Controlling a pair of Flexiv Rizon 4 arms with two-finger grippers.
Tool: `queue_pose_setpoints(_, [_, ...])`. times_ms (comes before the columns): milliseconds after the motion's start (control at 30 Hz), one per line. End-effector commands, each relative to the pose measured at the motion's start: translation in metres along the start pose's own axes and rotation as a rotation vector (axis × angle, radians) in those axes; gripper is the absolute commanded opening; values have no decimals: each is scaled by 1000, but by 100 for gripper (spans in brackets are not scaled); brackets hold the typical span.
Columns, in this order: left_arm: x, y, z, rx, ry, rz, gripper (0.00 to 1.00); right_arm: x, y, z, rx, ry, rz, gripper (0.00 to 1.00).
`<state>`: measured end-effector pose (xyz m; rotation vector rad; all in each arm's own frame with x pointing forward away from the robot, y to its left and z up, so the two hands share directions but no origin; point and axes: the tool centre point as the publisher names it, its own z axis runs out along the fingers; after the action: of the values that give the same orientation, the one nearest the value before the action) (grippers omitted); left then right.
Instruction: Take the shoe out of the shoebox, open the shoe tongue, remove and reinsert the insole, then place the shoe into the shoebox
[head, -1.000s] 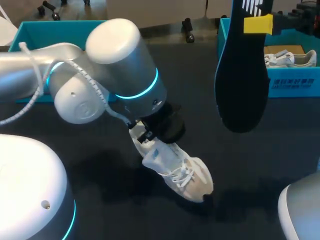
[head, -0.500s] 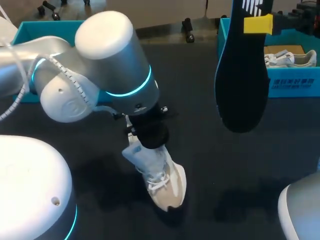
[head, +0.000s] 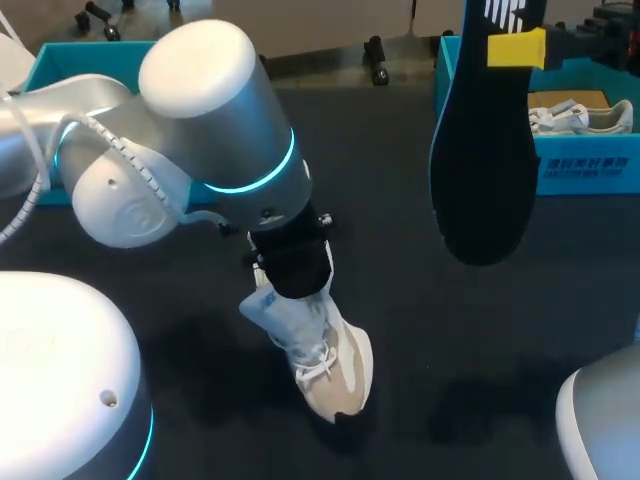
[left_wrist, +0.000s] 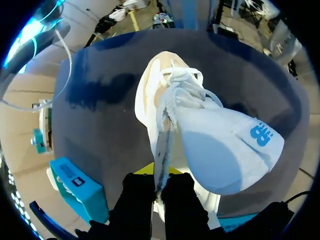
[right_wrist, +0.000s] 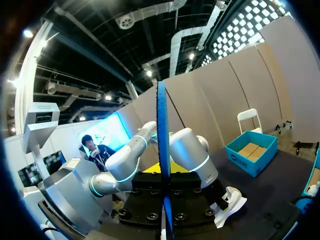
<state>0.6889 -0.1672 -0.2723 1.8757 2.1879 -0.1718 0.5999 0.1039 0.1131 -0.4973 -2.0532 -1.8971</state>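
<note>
Head view: left arm (head: 190, 140) is coming in from the left of the frame and reaching down at centre. Its wrist is covering the left claw here. The shoe (head: 325, 350) is hanging under it, white, at lower centre over the dark bench (head: 420, 300). The shoe is sitting tilted, heel end up under the wrist and toe pointing down toward the lower edge of the frame. Can't tell if the toe is touching the bench.

Left wrist view: left claw (left_wrist: 159, 182) is clamping the shoe (left_wrist: 200, 125) by the side edge of its opening. The grey edge strip is running down between the two black fingers, which are closed on it from both sides. A bit of yellow tip is showing behind the strip. Laces and toe are lying ahead of the claw, and the tongue is bulging out beside it.

Right claw (head: 515, 48), at the upper right of the head view, is gripping the insole (head: 485, 170). The insole is dark and hanging upright, well clear of the bench, in front of the right box (head: 590, 160). A second shoe (head: 580, 118) is lying inside that box. Another teal box (head: 60, 70) is sitting at upper left, partly behind the left arm.

Right wrist view: the insole (right_wrist: 161, 150) is showing edge-on, pinched between the fingers of the right claw (right_wrist: 163, 172).
</note>
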Motion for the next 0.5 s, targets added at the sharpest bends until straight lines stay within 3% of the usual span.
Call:
queue_pose_setpoints(33, [1, -5, -7, -15, 34, 85, 0, -2, 3, 2, 5, 1, 2, 0])
queue_pose_setpoints(500, [8, -26, 15, -3, 143, 189, 0, -2, 3, 2, 5, 1, 2, 0])
